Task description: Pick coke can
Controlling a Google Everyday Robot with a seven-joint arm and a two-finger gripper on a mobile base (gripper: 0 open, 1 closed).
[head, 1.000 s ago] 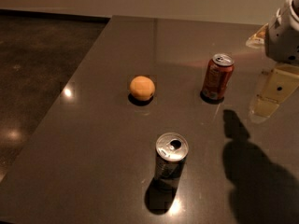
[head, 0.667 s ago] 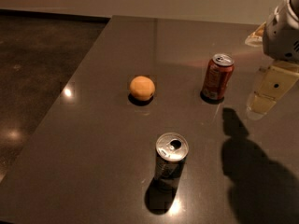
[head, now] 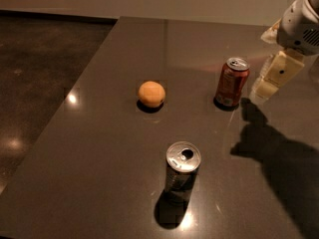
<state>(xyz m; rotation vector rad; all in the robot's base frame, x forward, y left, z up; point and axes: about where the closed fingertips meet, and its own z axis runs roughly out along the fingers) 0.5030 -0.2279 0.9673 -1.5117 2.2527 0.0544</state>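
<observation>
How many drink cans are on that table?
2. The coke can stands at the far right, close beside the end effector but apart from it; the dark can stands nearer the camera. None looks hidden.

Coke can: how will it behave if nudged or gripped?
The coke can stands upright, tall and narrow, so a side nudge from the gripper beside it would likely tip it. Its smooth round wall is probably slippery and would roll once down.

Dark bench (head: pixel 99 148) with a robot tool (head: pixel 273 77) at right.
Upright red coke can (head: pixel 232 82) just beside the tool; orange (head: pixel 151 93) further left; dark can (head: pixel 182 171) nearest the camera.
</observation>
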